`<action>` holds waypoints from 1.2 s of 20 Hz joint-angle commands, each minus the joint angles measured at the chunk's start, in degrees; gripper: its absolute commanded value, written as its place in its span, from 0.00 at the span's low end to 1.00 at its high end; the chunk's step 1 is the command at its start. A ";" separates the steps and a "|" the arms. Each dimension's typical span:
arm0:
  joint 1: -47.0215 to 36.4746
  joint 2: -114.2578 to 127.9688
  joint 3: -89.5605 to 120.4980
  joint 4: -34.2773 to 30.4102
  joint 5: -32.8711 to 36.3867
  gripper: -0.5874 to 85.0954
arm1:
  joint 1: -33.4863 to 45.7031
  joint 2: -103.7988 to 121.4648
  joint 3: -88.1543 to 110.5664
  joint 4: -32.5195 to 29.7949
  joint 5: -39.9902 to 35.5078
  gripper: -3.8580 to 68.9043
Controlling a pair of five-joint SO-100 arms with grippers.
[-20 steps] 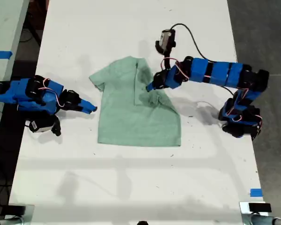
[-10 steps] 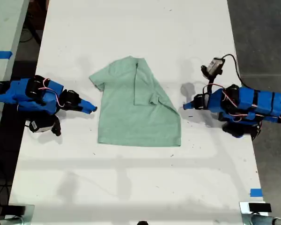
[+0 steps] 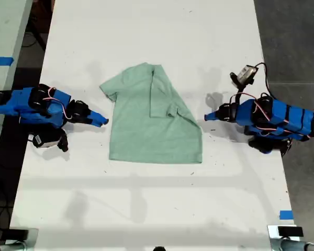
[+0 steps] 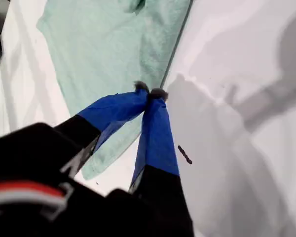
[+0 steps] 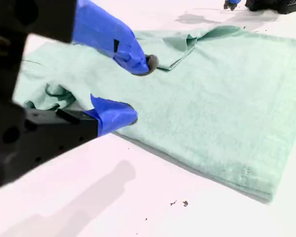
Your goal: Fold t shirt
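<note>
t shirt (image 3: 146, 123): one side folded in, other sleeve flat, folds left | my first gripper (image 4: 149, 92) fingers together, empty | my second gripper (image 5: 138, 89) fingers apart, empty

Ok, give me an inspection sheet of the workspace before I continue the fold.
Surface: white table, a few dark specks.
Job's things: pale mint-green cloth t-shirt lying flat; the sleeve on the exterior view's right is folded inward.
Clutter: nothing seen.
Grippers: my first gripper shut and empty beside the shirt's edge; my second gripper open, fingers over the opposite edge, holding nothing.
Cables: thin black cable looping above the first arm.
Surroundings: blue tape strip at the table edge; dark floor beyond.
</note>
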 commanded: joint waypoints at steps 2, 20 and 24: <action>-0.26 0.44 0.62 -0.35 0.26 0.15 | -0.53 0.97 3.43 0.00 0.62 0.07; -0.35 0.44 0.62 -0.35 0.26 0.15 | -0.26 0.97 3.43 0.35 1.41 0.07; -0.26 0.44 0.62 -0.35 0.26 0.15 | -0.26 0.97 3.43 0.35 1.41 0.07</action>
